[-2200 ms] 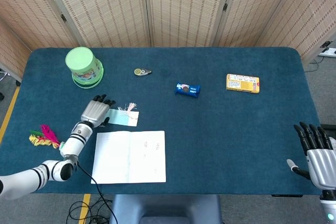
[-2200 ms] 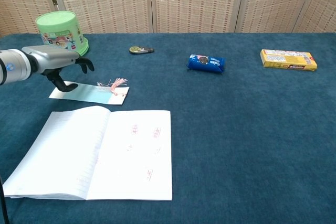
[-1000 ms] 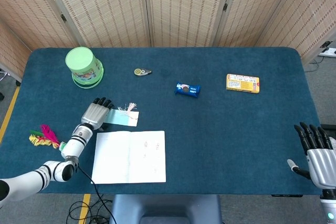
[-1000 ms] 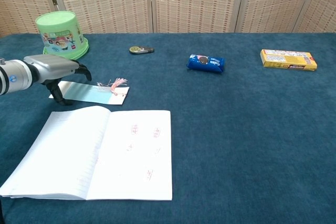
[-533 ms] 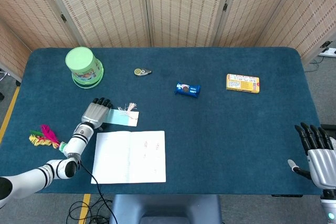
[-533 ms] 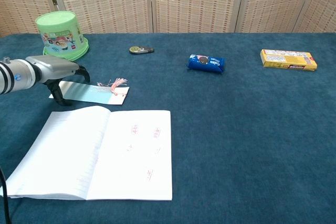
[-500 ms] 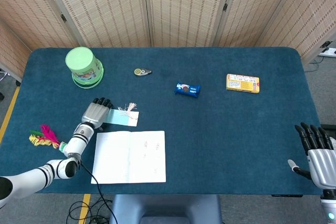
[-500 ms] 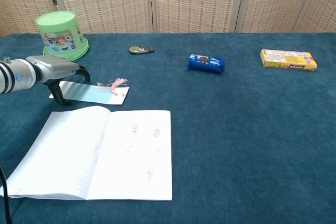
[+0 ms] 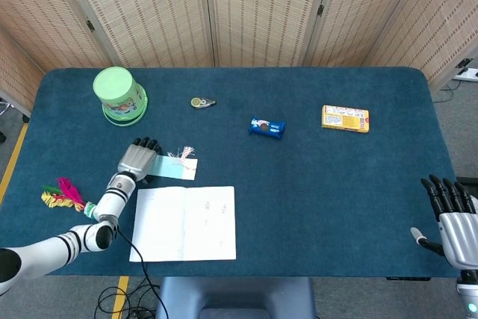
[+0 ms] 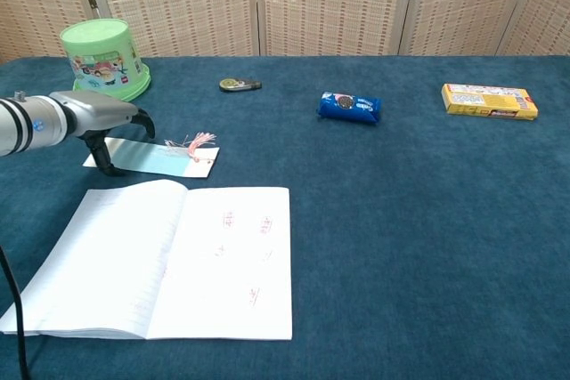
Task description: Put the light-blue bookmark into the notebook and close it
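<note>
The light-blue bookmark (image 9: pixel 173 169) (image 10: pixel 162 158), with a pink tassel at its right end, lies flat on the blue table just beyond the open notebook (image 9: pixel 185 223) (image 10: pixel 169 260). My left hand (image 9: pixel 137 157) (image 10: pixel 100 118) arches over the bookmark's left end. Its thumb touches down at that end and its fingers curve above the card without gripping it. My right hand (image 9: pixel 452 219) hangs by the table's near right corner, fingers spread, holding nothing; the chest view does not show it.
An upturned green cup (image 9: pixel 119 95) (image 10: pixel 104 58) stands at the back left. A small round gadget (image 9: pixel 202 102), a blue cookie packet (image 9: pixel 267 126) and a yellow box (image 9: pixel 345 118) lie across the back. A feather toy (image 9: pixel 63 193) lies at the left edge.
My left hand has drawn back toward the bookmark's left end and sunk lower, its thumb sliding off the card to its edge. Bookmark, notebook and right hand have not moved.
</note>
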`<action>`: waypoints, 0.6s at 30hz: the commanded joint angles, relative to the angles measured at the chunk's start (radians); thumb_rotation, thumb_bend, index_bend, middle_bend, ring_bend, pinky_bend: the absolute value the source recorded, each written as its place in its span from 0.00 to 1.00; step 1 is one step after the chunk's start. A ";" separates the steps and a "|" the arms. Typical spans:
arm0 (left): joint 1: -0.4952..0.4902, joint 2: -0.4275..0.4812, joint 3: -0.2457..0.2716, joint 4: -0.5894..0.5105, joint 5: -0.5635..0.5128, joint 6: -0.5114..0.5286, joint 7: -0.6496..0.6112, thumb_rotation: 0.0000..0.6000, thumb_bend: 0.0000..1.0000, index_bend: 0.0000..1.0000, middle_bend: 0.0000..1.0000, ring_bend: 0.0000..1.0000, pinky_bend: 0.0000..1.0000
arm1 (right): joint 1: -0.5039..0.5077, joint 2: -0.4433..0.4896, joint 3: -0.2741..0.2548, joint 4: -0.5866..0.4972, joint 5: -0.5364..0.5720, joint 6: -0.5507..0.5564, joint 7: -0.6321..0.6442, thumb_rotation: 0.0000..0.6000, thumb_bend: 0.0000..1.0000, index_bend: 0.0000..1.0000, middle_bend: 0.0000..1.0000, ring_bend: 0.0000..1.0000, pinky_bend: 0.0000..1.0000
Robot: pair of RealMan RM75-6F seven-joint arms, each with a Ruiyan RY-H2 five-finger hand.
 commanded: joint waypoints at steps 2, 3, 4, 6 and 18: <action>-0.011 0.004 0.006 -0.009 -0.023 -0.002 0.017 1.00 0.27 0.22 0.11 0.05 0.13 | 0.001 0.000 0.000 0.003 0.001 -0.003 0.003 1.00 0.14 0.04 0.06 0.00 0.00; -0.013 0.004 0.009 -0.010 -0.027 -0.002 0.023 1.00 0.27 0.22 0.11 0.05 0.13 | 0.001 0.000 0.000 0.004 0.002 -0.003 0.004 1.00 0.14 0.04 0.06 0.00 0.00; -0.016 0.003 0.012 -0.010 -0.033 -0.002 0.028 1.00 0.27 0.22 0.11 0.05 0.13 | 0.001 0.000 0.000 0.004 0.002 -0.003 0.005 1.00 0.14 0.04 0.06 0.00 0.00; -0.018 0.000 0.015 -0.011 -0.043 0.001 0.032 1.00 0.27 0.22 0.11 0.05 0.13 | 0.001 -0.001 0.001 0.007 0.003 -0.004 0.008 1.00 0.14 0.04 0.06 0.00 0.00; -0.025 -0.012 0.022 -0.003 -0.057 0.011 0.029 1.00 0.27 0.26 0.11 0.05 0.13 | 0.001 -0.003 0.001 0.014 0.010 -0.008 0.015 1.00 0.14 0.04 0.06 0.00 0.00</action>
